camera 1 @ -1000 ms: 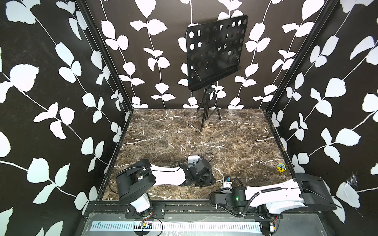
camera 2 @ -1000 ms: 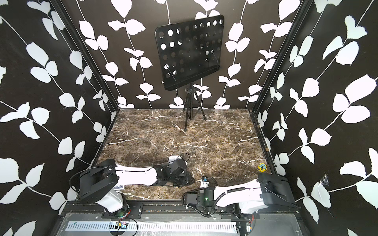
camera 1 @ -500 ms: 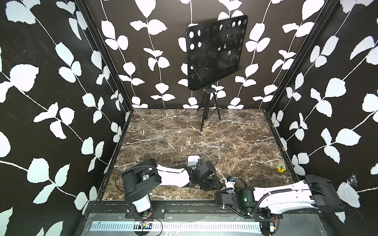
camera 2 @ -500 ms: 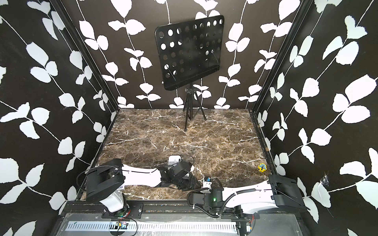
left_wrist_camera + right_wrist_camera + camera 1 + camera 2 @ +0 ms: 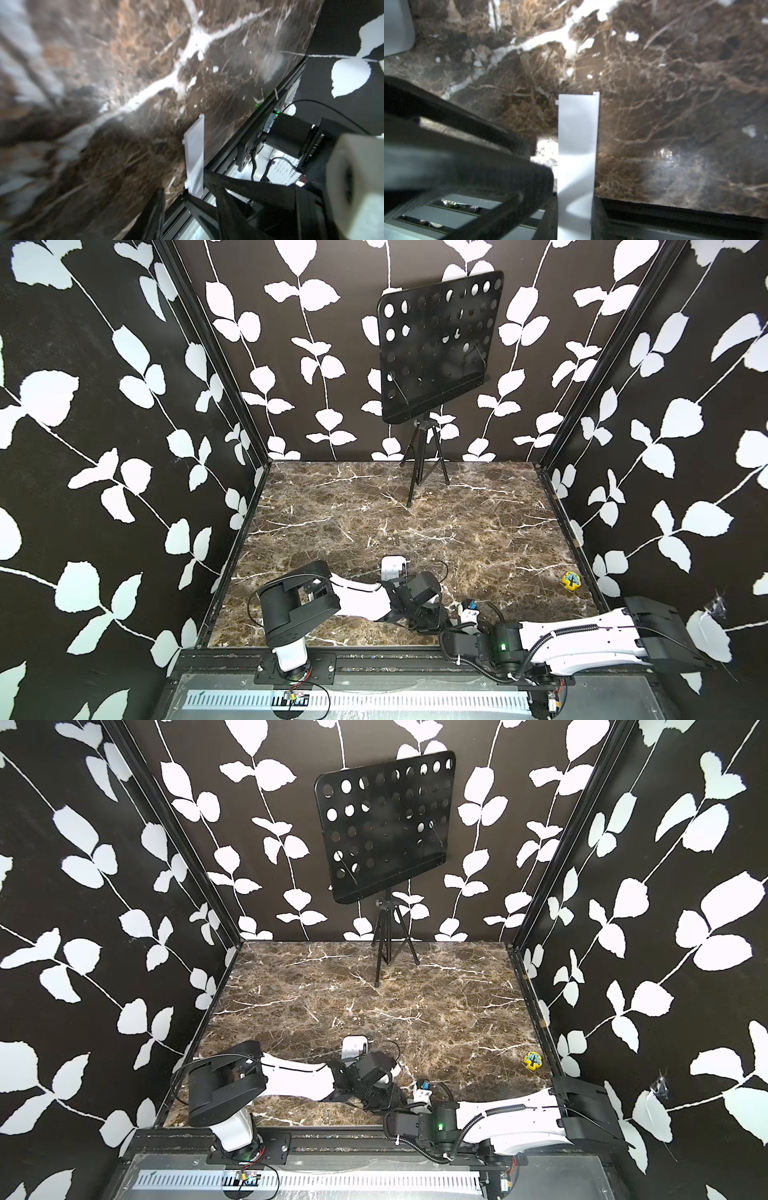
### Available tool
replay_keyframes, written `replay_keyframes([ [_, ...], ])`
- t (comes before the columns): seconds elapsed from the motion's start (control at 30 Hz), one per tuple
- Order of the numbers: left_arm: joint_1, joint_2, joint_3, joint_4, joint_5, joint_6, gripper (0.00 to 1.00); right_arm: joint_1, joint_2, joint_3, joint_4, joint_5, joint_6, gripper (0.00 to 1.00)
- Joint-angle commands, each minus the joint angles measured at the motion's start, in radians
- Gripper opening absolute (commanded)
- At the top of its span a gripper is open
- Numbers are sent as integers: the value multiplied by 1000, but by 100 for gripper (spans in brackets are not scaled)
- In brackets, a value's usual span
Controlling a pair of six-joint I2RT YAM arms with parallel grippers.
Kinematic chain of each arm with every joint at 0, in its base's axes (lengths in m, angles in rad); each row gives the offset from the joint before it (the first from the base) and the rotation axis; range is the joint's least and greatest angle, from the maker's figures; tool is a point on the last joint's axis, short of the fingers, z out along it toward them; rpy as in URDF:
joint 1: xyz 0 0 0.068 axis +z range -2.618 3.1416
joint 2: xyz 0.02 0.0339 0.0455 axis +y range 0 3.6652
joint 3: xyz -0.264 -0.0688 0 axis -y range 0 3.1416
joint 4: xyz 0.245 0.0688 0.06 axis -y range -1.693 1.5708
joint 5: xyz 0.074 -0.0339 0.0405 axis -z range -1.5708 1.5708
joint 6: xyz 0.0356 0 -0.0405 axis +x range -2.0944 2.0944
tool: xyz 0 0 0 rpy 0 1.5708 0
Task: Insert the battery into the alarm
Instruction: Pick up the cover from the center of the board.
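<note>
Two arms reach low over the front edge of the marble counter (image 5: 415,510), their wrists nearly meeting. The right claw (image 5: 574,220) is clenched on a thin white plastic strip (image 5: 578,135). The strip's near end sits between the claw's two dark fingers (image 5: 600,220) and the rest sticks out over the counter. The left claw (image 5: 434,620) points in from the side, and in the right wrist view its black tip sits just beside one long edge of the strip. The blur there is heavy, so I cannot tell whether that claw is released or clenched, nor whether it touches the strip. In the left wrist view the strip shows near the counter's front edge. The alarm (image 5: 392,568), white and rounded, lies on the counter just behind the left wrist in both top views, apart from both claws. A small yellow item (image 5: 571,580) lies well apart near the right wall. A black perforated music stand (image 5: 436,352) stands at the back.
</note>
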Motion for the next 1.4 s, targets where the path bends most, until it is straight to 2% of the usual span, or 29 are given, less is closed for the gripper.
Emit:
replay_keyframes([
  [0.0,-6,27,-7,26,12,14,38,-17,10,-56,17,87,94,21],
  [0.7,-19,142,-51,228,-9,-52,30,-17,-29,-80,22,92,96,20],
  [0.93,-20,160,-59,280,-7,-64,22,-16,-41,-85,23,94,96,20],
  [1.37,-21,165,-70,318,-11,-59,2,-16,-76,-100,13,98,102,20],
])
